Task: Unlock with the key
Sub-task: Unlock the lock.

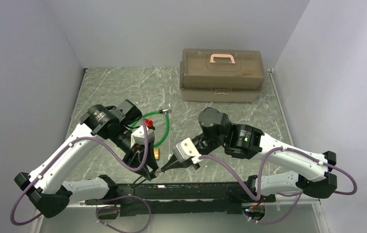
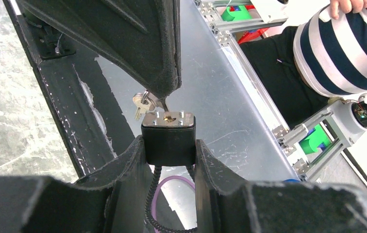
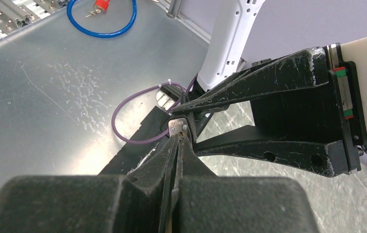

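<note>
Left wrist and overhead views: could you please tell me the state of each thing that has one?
left claw: shut on the black lock
black lock: held, keyhole face toward the right claw
right claw: shut on the key
key: at the keyhole; turned or not, cannot tell
toolbox: lid closed

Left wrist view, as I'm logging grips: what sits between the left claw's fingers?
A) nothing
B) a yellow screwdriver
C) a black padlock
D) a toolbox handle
C: the black padlock is clamped in the left claw, while the right claw pinches the key at its keyhole.
</note>
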You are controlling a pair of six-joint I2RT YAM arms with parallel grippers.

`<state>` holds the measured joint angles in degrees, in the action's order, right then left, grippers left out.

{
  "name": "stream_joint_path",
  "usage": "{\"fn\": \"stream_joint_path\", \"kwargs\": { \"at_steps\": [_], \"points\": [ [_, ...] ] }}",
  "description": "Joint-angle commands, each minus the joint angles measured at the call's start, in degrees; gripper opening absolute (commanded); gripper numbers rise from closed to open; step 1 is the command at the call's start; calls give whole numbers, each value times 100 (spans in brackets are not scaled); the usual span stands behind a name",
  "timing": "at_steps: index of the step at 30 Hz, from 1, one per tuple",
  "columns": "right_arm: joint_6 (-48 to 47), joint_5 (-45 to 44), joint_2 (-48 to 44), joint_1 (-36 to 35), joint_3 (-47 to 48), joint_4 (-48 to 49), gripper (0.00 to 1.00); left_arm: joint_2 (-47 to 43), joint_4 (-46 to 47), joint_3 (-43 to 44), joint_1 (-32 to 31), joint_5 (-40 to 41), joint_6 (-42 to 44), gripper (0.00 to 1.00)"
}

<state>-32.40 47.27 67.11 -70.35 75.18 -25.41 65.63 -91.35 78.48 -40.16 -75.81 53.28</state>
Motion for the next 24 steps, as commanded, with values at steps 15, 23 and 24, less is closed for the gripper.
{"fn": "stream_joint_path", "kwargs": {
  "at_steps": [15,23,24],
  "points": [
    [-112,28,410,29,125,-450,0,44,116,524,161,-960,60,0],
    [-218,-156,504,16,128,-658,0,126,119,801,187,-1128,-73,0],
    [-242,-208,512,20,105,-670,0,126,118,815,190,-1136,-93,0]
  ]
}}
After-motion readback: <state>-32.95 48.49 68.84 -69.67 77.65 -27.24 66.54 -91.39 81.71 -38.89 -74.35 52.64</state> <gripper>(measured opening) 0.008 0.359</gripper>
